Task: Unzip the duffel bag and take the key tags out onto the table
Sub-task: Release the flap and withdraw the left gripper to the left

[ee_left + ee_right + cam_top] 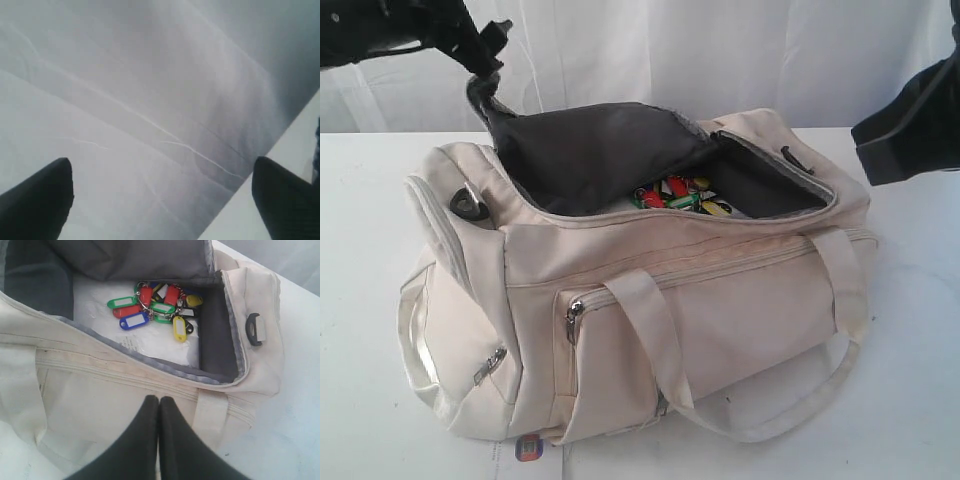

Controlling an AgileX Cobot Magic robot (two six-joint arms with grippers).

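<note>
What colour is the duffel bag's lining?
Dark grey; the lining shows best in the exterior view.

1. White table (910, 330): wide, flat, bare either side of the bag.
2. Cream duffel bag (720, 320) sits approx. mid-table on its base, top open.
3. Bag's front handle (790, 410) droops; loop lies on tabletop.
4. Small red-blue sticker (528, 448) on tabletop, at bag's near-left corner.

Backdrop: white curtain (740, 50) hangs in soft vertical folds across the full width behind the counter (920, 340). Counter is white and flat, and its far edge meets the curtain. Light is even and diffuse, with only soft, pale shadows on the counter surface.
</note>
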